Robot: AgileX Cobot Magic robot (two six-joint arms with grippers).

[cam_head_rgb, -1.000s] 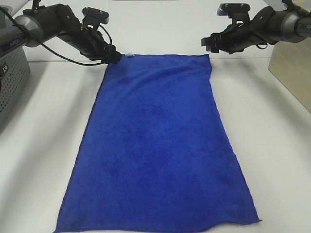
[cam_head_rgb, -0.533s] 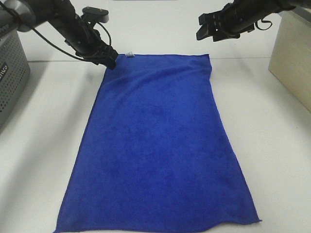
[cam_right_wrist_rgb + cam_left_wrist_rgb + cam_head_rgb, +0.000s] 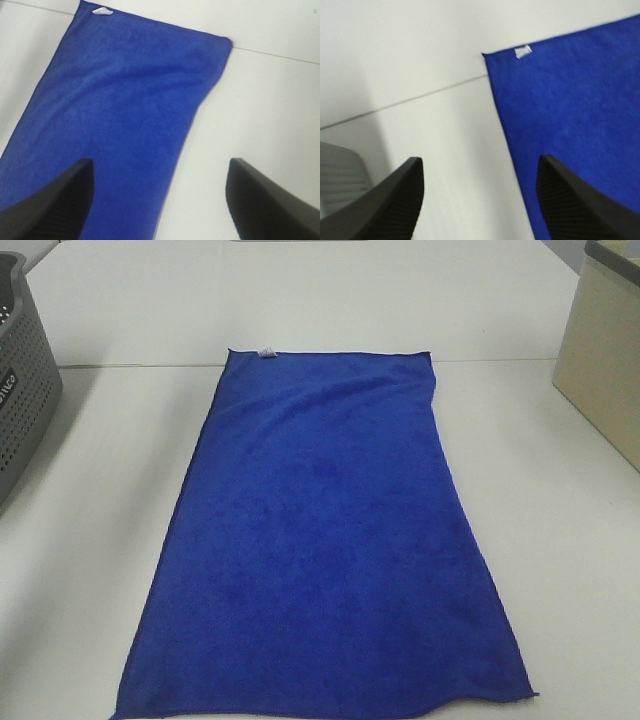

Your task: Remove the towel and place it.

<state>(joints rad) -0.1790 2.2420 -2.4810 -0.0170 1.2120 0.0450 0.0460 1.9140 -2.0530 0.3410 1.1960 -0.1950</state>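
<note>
The royal-blue towel [image 3: 330, 540] lies spread flat on the white table [image 3: 560, 540], its long side running from the far edge toward the front. A small white tag [image 3: 266, 352] sits on its far short edge. Neither arm shows in the high view. In the left wrist view my left gripper [image 3: 479, 170] hangs open above the towel's [image 3: 570, 115] tagged corner [image 3: 522, 51], holding nothing. My right gripper [image 3: 160, 167] is also open and empty, well above the towel [image 3: 115, 110] near its other far corner.
A grey perforated basket [image 3: 22, 390] stands at the left edge of the table and shows in the left wrist view as a grey basket [image 3: 340, 175]. A beige box [image 3: 600, 360] stands at the right. A seam [image 3: 130, 365] crosses the table at the towel's far edge.
Both arms have lifted away from the towel's far corners and gone out of the high view. The towel lies where it was, flat.
</note>
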